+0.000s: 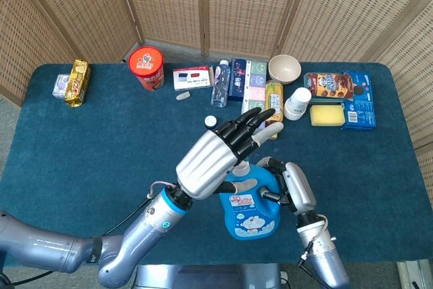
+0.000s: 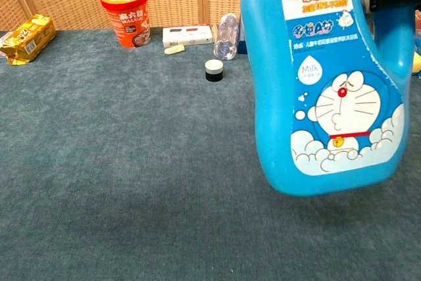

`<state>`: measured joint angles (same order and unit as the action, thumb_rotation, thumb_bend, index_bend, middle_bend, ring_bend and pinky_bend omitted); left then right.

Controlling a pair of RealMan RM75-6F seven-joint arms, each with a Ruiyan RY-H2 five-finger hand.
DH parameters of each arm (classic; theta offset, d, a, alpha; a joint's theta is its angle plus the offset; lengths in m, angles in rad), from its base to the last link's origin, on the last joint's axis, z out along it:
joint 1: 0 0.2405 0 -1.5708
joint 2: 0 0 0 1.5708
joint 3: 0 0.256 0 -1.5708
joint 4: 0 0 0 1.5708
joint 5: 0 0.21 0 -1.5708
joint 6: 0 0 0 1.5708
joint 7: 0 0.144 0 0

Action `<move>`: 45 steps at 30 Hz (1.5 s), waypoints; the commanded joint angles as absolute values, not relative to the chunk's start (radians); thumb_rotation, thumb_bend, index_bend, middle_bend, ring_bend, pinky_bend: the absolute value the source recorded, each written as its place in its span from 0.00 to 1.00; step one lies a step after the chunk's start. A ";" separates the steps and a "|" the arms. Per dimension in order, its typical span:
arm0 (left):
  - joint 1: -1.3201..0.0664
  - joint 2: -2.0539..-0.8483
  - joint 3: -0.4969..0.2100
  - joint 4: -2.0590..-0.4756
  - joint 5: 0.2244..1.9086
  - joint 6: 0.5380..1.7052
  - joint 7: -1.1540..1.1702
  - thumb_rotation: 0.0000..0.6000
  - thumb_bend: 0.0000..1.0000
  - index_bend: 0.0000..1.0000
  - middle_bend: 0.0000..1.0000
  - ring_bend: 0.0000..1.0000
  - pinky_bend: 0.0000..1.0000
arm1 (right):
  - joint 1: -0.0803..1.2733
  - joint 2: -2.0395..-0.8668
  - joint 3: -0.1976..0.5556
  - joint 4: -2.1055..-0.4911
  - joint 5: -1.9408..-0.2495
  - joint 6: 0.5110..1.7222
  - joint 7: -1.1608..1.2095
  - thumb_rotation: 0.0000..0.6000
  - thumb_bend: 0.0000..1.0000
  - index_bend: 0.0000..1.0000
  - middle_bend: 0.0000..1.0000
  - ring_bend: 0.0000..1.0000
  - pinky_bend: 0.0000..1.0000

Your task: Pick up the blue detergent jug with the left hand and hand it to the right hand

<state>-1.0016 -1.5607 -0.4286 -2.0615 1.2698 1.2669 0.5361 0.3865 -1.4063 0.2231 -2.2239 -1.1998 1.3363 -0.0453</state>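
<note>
Woven cane screens close off the back of the scene in the head view, and a table [image 1: 81, 140] covered in dark blue cloth fills most of the frame. Along its far edge, from upper left to upper right, stand a yellow snack pack [image 1: 77, 82], a red cup of noodles [image 1: 147, 66], a white bowl [image 1: 284, 68] and a yellow sponge [image 1: 327, 114], with other packets between them. Low in the centre of the frame, the left hand [image 1: 216, 157] rises from an arm entering at the lower left; its silver back faces the camera and its dark fingers [image 1: 247, 123] are spread out and stretched toward the upper right, holding nothing. Just below it hangs the blue detergent jug [image 1: 249, 204], upright with its cartoon label facing the camera. The right hand [image 1: 287, 184] comes up from the bottom edge at the jug's right side, and its fingers wrap the jug's handle.

In the chest view, the same blue cloth runs back to the screens. The jug fills the right half of the frame, hanging clear above the table. A dark part of the right hand crosses its handle at the upper right corner. At the far edge sit the noodle cup, the snack pack and a small black-and-white cap [image 2: 214, 70].
</note>
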 commanded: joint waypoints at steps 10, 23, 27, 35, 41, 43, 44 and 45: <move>-0.897 -1.395 -0.417 -2.168 1.278 1.314 0.518 1.00 0.00 0.00 0.00 0.02 0.24 | 0.381 -1.400 0.235 -2.166 -1.176 1.343 -0.046 1.00 0.75 0.74 0.83 0.64 0.85; -0.571 -0.967 -0.282 -2.095 1.409 1.392 0.173 1.00 0.00 0.00 0.00 0.00 0.21 | 0.362 -1.281 0.304 -2.081 -1.165 1.336 0.041 1.00 0.75 0.74 0.83 0.64 0.85; -0.486 -0.905 -0.229 -1.993 1.446 1.419 0.024 1.00 0.00 0.00 0.00 0.00 0.21 | 0.360 -1.257 0.318 -2.055 -1.165 1.331 0.067 1.00 0.75 0.74 0.83 0.64 0.85; -0.322 -0.891 -0.129 -1.796 1.443 1.490 -0.184 1.00 0.00 0.00 0.00 0.00 0.18 | 0.360 -1.232 0.339 -1.982 -1.181 1.328 0.112 1.00 0.75 0.74 0.83 0.64 0.85; -0.208 -0.914 -0.064 -1.703 1.426 1.540 -0.253 1.00 0.00 0.00 0.00 0.00 0.15 | 0.359 -1.228 0.345 -1.909 -1.215 1.352 0.114 1.00 0.75 0.74 0.83 0.64 0.85; -0.171 -0.915 -0.045 -1.694 1.413 1.550 -0.265 1.00 0.00 0.00 0.00 0.00 0.14 | 0.356 -1.228 0.350 -1.884 -1.226 1.364 0.123 1.00 0.75 0.74 0.83 0.64 0.85; -0.153 -0.916 -0.035 -1.690 1.405 1.554 -0.269 1.00 0.00 0.00 0.00 0.00 0.14 | 0.355 -1.226 0.352 -1.872 -1.230 1.370 0.126 1.00 0.75 0.74 0.83 0.64 0.85; -0.141 -0.916 -0.028 -1.688 1.401 1.555 -0.272 1.00 0.00 0.00 0.00 0.00 0.13 | 0.354 -1.225 0.354 -1.863 -1.234 1.374 0.130 1.00 0.75 0.74 0.83 0.64 0.85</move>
